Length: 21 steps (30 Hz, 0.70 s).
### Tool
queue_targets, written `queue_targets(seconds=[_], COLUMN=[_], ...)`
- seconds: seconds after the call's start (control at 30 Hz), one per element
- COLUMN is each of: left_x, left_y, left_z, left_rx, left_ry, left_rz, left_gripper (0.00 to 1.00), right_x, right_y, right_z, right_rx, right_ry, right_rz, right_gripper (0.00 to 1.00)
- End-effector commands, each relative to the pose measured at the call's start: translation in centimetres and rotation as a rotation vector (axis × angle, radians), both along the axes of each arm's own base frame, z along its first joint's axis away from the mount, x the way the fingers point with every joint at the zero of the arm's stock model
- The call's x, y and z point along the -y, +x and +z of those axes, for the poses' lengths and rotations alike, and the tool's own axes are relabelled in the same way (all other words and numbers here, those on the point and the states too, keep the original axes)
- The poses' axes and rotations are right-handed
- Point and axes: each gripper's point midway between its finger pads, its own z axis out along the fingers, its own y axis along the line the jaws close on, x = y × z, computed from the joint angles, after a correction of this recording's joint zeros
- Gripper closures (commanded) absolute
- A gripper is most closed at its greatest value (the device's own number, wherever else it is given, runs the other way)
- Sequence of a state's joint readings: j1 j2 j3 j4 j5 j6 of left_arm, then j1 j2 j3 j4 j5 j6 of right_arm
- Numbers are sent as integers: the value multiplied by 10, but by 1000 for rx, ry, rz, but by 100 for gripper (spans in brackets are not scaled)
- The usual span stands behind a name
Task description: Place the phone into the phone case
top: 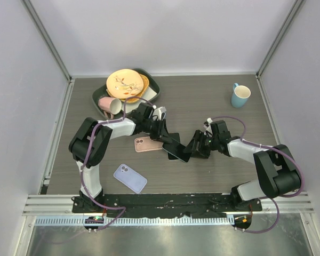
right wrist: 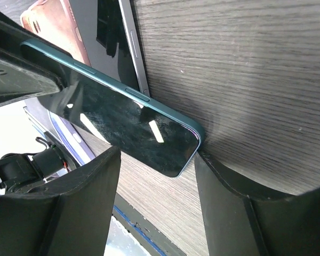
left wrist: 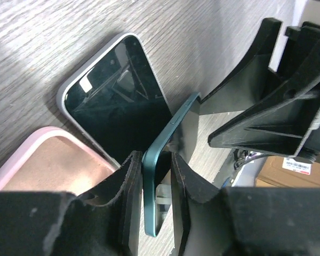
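**Left gripper** (left wrist: 156, 176): clenched on the teal phone (left wrist: 173, 125). One finger presses each flat face, at one end of the phone.

**Right gripper** (right wrist: 157, 160): released, jaws wide. Its fingers straddle the lower corner of the teal phone's far end. That corner is against or just beside one finger (right wrist: 229, 197); I cannot tell which. The other finger is apart from the phone.

**Teal phone**: stands on its long edge, tilted, lower edge at the table (top: 202, 106). It spans the gap between the two grippers near the table's middle. Its side buttons face up in the right wrist view. It is not in any case.

**Grey-rimmed phone** (left wrist: 114, 101): lies flat, dark screen up, just beside the teal phone on the left gripper's side.

**Pink case** (left wrist: 48, 160): lies flat, just beside the grey-rimmed phone and apart from the teal phone.

**Lilac item** (top: 130, 177): lies flat with the camera cluster up, near the left arm's base and well apart from the grippers. I cannot tell whether it is a phone or a case.

**Tray** (top: 152, 85): at the far left of the table, holding yellow plates (top: 125, 82).

**Pink cup** (top: 109, 104): lies on its side at the tray's near edge.

**Blue mug** (top: 240, 96): stands upright at the far right, well apart from everything else.
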State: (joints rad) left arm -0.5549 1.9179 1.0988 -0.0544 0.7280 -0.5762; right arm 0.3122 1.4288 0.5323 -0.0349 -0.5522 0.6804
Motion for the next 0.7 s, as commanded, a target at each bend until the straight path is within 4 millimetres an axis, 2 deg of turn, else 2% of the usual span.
queue_targets(seconds=[0.0, 0.07, 0.27, 0.33, 0.37, 0.47, 0.53, 0.67], left_x=[25, 28, 45, 50, 51, 52, 52, 46], left_y=[-13, -16, -34, -40, -40, -38, -36, -23], left_z=[25, 25, 31, 31, 32, 35, 49, 81], left_rx=[17, 11, 12, 13, 15, 28, 57, 102], left_ry=[-95, -100, -116, -117, -115, -114, -129, -169], left_rz=[-87, -101, -161, -178, -177, -166, -160, -113], left_gripper=[80, 82, 83, 88, 99, 100, 100, 100], right_x=[-4, -5, -7, -7, -8, -6, -2, -1], right_y=[12, 15, 24, 25, 27, 27, 27, 33], right_z=[5, 10, 24, 26, 30, 37, 41, 66], right_rx=[50, 70, 114, 125, 137, 148, 160, 232], right_ry=[11, 11, 20, 19, 22, 13, -5, -21], right_rz=[-1, -3, -6, -4, -4, -2, 0, 20], right_gripper=[37, 37, 36, 37, 37, 36, 36, 36])
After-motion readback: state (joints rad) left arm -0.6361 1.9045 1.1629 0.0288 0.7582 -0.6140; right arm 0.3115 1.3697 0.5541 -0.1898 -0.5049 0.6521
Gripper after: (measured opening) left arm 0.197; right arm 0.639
